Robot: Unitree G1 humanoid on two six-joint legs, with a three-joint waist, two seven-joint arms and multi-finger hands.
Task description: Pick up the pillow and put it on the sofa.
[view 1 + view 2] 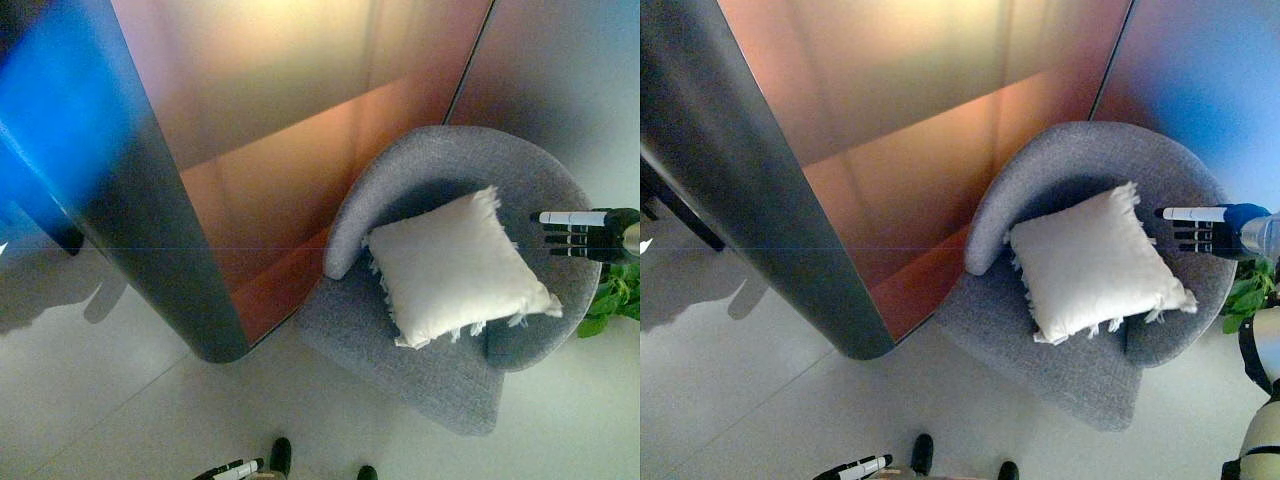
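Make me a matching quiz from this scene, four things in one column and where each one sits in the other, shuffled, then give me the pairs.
Things:
1. pillow
2. right hand
3. left hand
4. plant

Places:
A. at the bottom edge of the view, over the floor
B. lying on the grey sofa seat
C. on the floor at the sofa's right side
D. fingers straight, over the sofa's right rim, beside the pillow

Pairs: 1-B, 2-D, 3-A, 4-C

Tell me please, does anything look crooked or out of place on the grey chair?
Only slightly: the white pillow lies turned cornerwise on the grey armchair, one fringed corner hanging over the curved backrest. The right hand is beside it, fingers straight. Nothing looks damaged or spilled.
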